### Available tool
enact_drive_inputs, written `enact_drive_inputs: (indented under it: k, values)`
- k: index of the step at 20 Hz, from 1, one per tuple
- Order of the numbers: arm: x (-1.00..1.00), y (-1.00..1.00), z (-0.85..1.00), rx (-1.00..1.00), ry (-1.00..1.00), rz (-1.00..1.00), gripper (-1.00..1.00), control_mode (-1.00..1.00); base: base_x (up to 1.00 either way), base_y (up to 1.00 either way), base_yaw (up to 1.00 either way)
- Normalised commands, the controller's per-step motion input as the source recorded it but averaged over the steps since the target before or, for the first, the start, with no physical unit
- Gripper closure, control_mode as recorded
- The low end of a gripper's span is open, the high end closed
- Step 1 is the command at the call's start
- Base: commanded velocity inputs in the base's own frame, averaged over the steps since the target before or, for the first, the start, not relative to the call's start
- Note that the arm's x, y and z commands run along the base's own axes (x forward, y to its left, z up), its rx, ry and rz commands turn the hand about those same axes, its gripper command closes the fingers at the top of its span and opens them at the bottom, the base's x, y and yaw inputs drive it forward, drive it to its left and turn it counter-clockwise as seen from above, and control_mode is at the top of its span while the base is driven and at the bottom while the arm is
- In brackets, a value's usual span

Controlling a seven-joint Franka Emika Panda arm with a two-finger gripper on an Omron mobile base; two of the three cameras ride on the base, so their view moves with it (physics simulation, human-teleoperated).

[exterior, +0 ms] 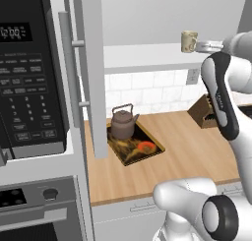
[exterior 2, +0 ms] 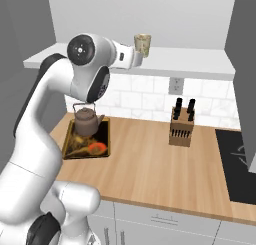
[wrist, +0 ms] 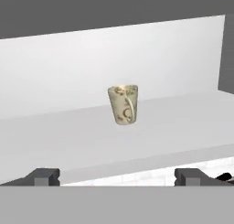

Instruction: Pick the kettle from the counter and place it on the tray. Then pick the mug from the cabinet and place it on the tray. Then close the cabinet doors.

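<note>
Left base view, nearest: white rounded base joint of my own arm low in the picture, with the wooden counter (exterior: pixel 187 151) just beyond it.
Microwave (exterior: pixel 29 73): black, glossy, flat keypad front, at the far left.
Cabinet doors (exterior: pixel 91 73): one flat grey panel (exterior: pixel 91 73) stands swung open, edge toward me, long axis vertical, silver bar handle (exterior: pixel 69 68) running up it.
Kettle (exterior: pixel 122 122): squat, round, dull brownish-grey metal, upright on the back left corner of the tray (exterior: pixel 147 154); thin arched handle on top, spout toward the right.
Tray: flat, dark, rectangular, thin rim, near the counter's left end; orange-red spot on its print.
Mug (exterior: pixel 189 41): cream ceramic, upright on the cabinet (exterior: pixel 147 53) shelf, well back from its front edge.
Pincer (exterior: pixel 201 46): level with the mug, just beside it on its right; contact I cannot tell here.

Right base view, nearest: my white arm, rising at the left.
Knife block (exterior 2: pixel 182 124): wooden, slanted, dark handles up, near the counter's back edge, well apart from the tray.
Stove top (exterior 2: pixel 237 159): black, flat, at the counter's right end.

Hand view, nearest: my two dark fingertips (wrist: pixel 43 176), spread fully wide, holding nothing.
Mug in this view: tapered, wider at the rim, long axis upright, handle facing me, faint darker marks, standing alone on the pale smooth shelf, clear of the tips.
</note>
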Motion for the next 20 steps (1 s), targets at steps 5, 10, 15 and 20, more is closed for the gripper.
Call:
enact_drive_inputs:
  k: [5, 10, 15, 20]
  values:
    - [0.2, -0.32, 0.14, 0.0, 0.02, 0.0, -1.0, -1.0, 0.0, 0.0, 0.0]
    - [0.13, -0.17, 0.0, -0.04, 0.12, 0.0, -1.0, -1.0, 0.0, 0.0, 0.0]
    - [0.2, 0.02, -0.06, 0.0, 0.0, 0.0, -1.0, -1.0, 0.0, 0.0, 0.0]
    - [0.17, 0.08, -0.13, 0.0, 0.0, 0.06, -1.0, -1.0, 0.0, 0.0, 0.0]
